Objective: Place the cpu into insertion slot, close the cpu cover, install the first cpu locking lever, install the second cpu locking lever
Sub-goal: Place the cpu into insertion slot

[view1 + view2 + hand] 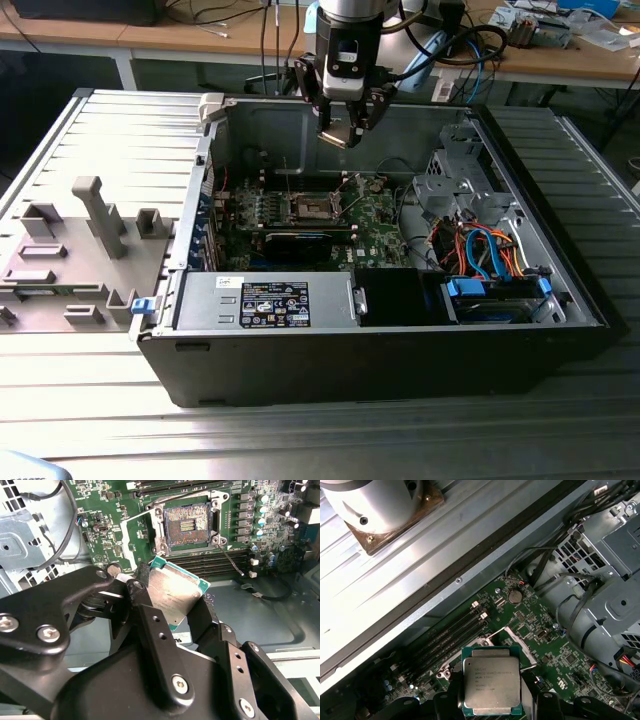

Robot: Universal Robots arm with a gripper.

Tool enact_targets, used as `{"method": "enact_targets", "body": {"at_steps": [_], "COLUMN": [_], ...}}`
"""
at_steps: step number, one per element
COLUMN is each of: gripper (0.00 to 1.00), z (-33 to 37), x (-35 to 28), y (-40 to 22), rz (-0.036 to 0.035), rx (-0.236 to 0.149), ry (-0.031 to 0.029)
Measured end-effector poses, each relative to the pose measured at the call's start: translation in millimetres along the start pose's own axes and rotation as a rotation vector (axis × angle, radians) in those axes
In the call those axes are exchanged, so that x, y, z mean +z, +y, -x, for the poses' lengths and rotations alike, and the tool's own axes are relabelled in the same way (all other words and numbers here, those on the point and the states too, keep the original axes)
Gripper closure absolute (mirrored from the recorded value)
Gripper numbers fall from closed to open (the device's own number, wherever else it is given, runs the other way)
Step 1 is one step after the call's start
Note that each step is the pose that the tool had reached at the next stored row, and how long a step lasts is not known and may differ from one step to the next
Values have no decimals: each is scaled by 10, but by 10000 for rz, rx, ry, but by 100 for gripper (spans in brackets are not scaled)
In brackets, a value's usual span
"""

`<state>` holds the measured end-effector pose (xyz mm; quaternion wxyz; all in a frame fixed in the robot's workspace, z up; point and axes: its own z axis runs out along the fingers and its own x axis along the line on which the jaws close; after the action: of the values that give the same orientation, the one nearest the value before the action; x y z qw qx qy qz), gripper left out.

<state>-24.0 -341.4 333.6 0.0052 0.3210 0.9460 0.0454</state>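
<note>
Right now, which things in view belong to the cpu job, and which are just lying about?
Job: cpu, gripped by the gripper; insertion slot, open and empty; locking lever, unlatched.
Lying about: memory slots; black expansion card; power supply; orange and blue cables; grey moulded tray beside the case.

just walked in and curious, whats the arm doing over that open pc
The arm's end effector is shut on the cpu and holds it in the air above the green motherboard inside the open computer case. The insertion slot is uncovered and empty, with its dark centre exposed, so the cpu is not yet placed.
</note>
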Motion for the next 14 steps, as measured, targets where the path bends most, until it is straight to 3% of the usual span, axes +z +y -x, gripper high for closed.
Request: {"method": "enact_targets", "body": {"at_steps": [14], "gripper": [45], "z": [0], "x": [0], "y": [0], "rz": [3], "rx": [109], "ry": [-10]}}
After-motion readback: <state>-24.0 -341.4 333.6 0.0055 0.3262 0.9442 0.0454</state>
